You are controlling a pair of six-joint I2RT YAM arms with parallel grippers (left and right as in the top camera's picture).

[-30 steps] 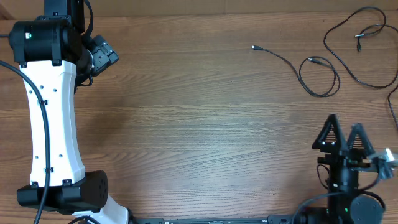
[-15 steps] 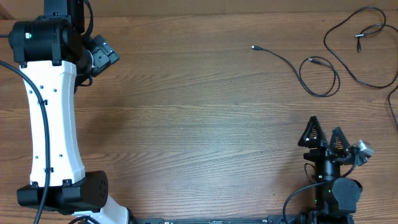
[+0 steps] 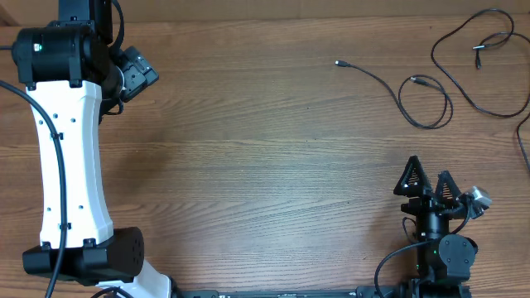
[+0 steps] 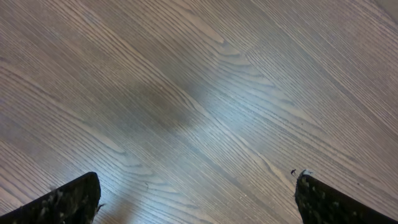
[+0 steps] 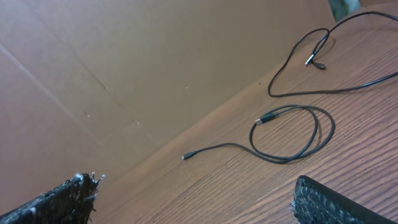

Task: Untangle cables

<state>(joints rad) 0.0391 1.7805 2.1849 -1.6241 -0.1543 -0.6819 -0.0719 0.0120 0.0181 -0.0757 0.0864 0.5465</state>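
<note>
Two thin black cables lie at the table's far right. The shorter cable [image 3: 425,127] makes one loop, and its plug tip [image 3: 338,63] points left. The longer cable [image 3: 433,51] winds beside it toward the right edge. In the right wrist view the looped cable [image 5: 287,160] and the long cable [image 5: 336,91] lie apart, ahead of the fingers. My right gripper [image 3: 429,179] stands open near the front edge, well short of both. My left gripper [image 4: 198,182] is open over bare wood at the far left, with nothing between its fingers.
The left arm's white link [image 3: 70,141] runs along the table's left side. A brown cardboard wall [image 5: 124,62] stands behind the table's far edge. Another stretch of thin black cord [image 3: 522,141] curves off the right edge.
My right gripper has come down lower over the table and shifted left, staying open. The left arm and the cables have not moved.
</note>
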